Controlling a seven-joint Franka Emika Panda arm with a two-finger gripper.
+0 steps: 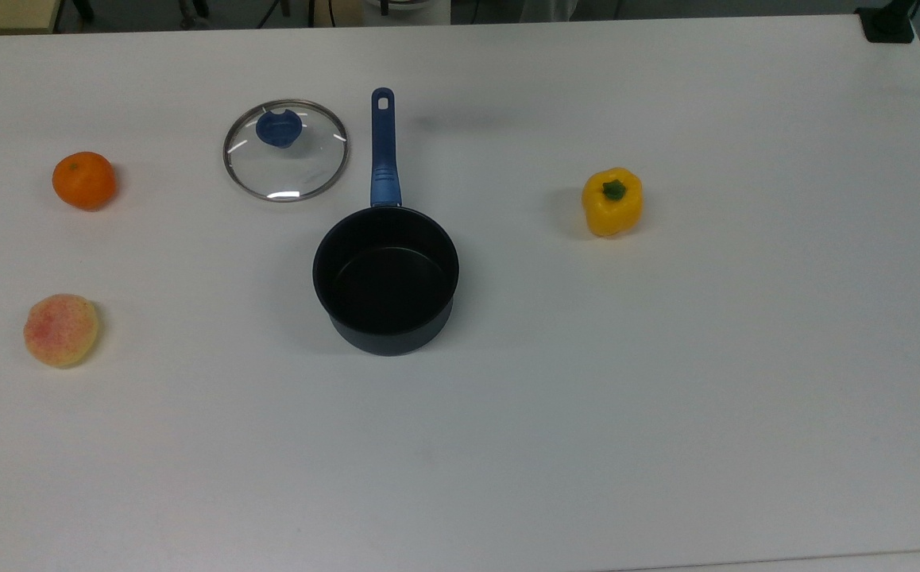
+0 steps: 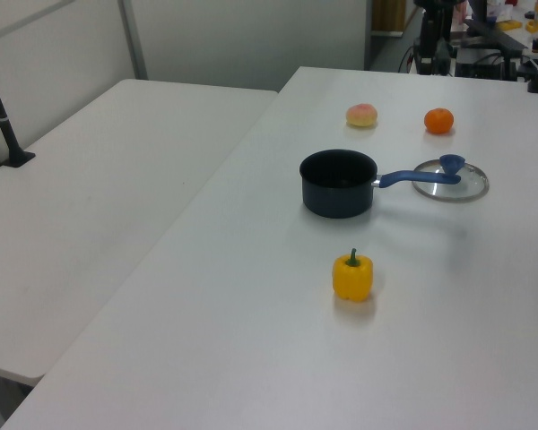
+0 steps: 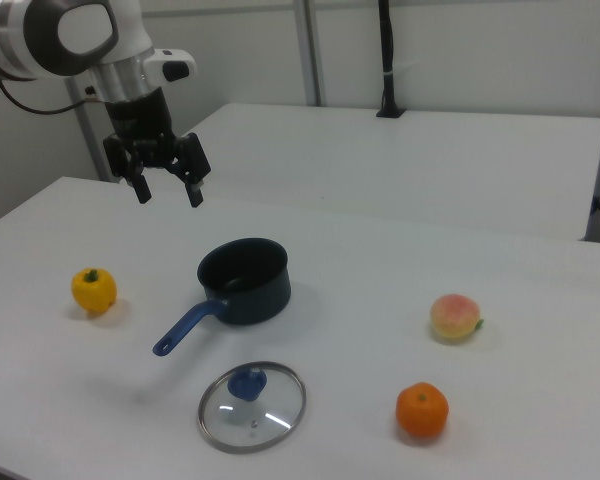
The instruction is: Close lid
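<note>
The lid (image 1: 291,165) is a clear glass disc with a metal rim and a blue knob. It lies flat on the white table, beside the saucepan's blue handle (image 1: 384,151). The dark saucepan (image 1: 386,278) stands upright and uncovered, with nothing inside. Both appear in the left view, lid (image 2: 455,184) and saucepan (image 2: 338,183), and in the right view, lid (image 3: 265,410) and saucepan (image 3: 244,280). My gripper (image 3: 168,196) hangs open in the air above the table, up and to the right view's left of the saucepan. It holds nothing and is well clear of the lid.
A yellow bell pepper (image 1: 612,201) sits on the top view's right of the saucepan. An orange (image 1: 83,180) and a peach (image 1: 60,330) lie at the top view's left. A second white table (image 2: 90,206) adjoins on the left view's left.
</note>
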